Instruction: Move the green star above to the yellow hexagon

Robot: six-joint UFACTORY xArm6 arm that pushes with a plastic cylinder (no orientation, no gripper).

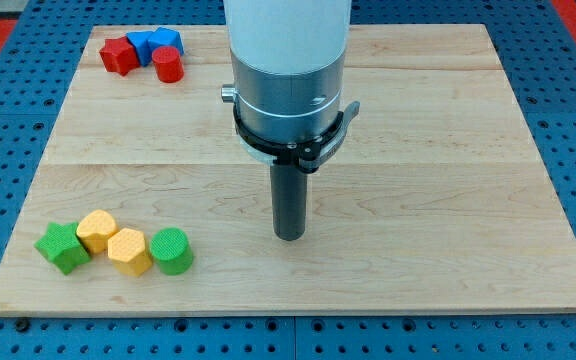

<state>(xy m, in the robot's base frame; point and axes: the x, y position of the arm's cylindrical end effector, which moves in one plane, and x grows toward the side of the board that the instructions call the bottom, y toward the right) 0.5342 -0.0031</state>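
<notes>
With nothing held, my tip (289, 236) stands well right of the green star-shaped block (62, 247) touching the yellow heart-shaped block (129, 250) bottom-left, so approaching from below to nudge it upward seems wise.

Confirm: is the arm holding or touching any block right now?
Nothing held. My tip rests on bare board, apart from every block; the nearest, the green cylinder, lies to the view's left.

White-and-silver cylinder, black clamp, dark rod (289, 195)
</notes>
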